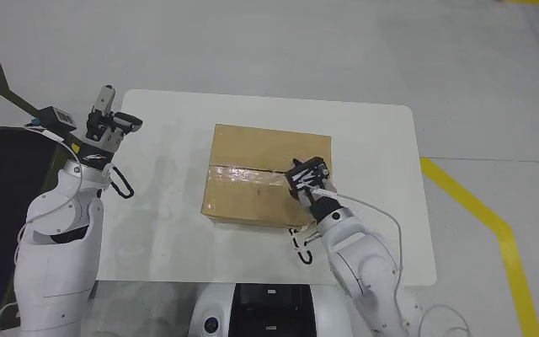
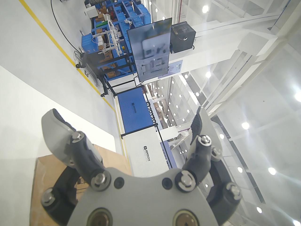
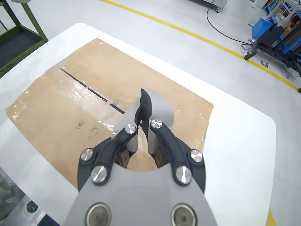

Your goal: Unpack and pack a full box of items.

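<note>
A closed brown cardboard box (image 1: 268, 174) sits in the middle of the white table (image 1: 168, 236), its flaps sealed with clear tape along a dark centre seam (image 3: 87, 86). My right gripper (image 1: 308, 179) is shut, its tips resting on the box top at the right end of the seam (image 3: 144, 104), with nothing visibly held. My left gripper (image 1: 115, 124) is raised near the table's far left corner, open and empty, pointing up into the room (image 2: 127, 116); a corner of the box (image 2: 47, 179) shows behind its fingers.
A green metal stand (image 3: 16, 36) stands off the table's left side. Bare table surface lies left and right of the box (image 1: 379, 194). A yellow floor line (image 1: 472, 211) runs to the right of the table.
</note>
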